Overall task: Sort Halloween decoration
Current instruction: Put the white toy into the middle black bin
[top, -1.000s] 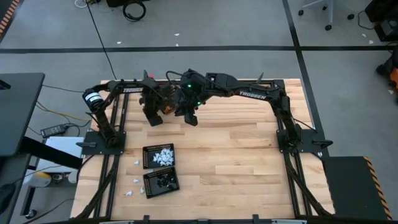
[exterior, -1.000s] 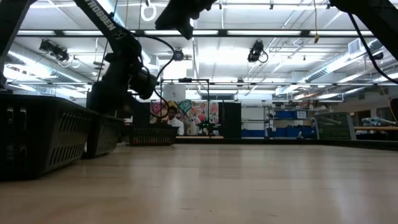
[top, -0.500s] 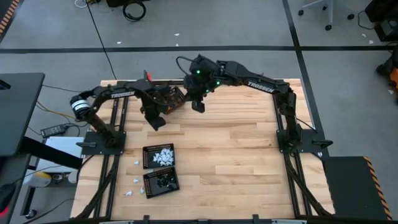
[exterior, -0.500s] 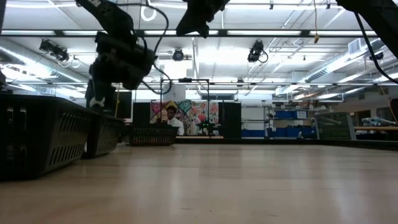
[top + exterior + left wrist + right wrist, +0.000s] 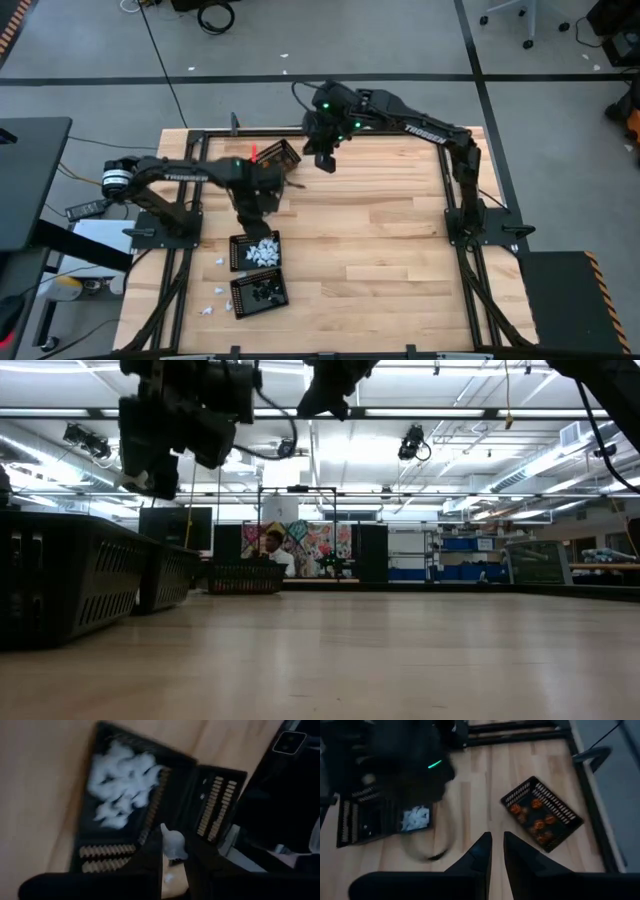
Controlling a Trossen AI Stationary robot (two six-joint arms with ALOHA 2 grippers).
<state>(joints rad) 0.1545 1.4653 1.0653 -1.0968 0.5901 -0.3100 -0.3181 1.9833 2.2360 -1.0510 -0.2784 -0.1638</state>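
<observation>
Left gripper (image 5: 174, 851) pinches a white piece (image 5: 173, 843) above the basket of white pieces (image 5: 255, 251) near the bench's (image 5: 380, 240) left edge. Black-piece basket (image 5: 259, 293) adjoins; orange-piece basket (image 5: 542, 813) sits at the far edge. Right gripper (image 5: 497, 845), slightly open and empty, hovers nearby.

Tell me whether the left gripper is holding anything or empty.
Holding. In its wrist view the left gripper is shut on a white piece above the basket of white pieces.

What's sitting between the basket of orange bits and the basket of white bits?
In the high view, the left gripper hangs over the edge of the white basket, pinching a white piece; between the baskets, bare table.
</observation>
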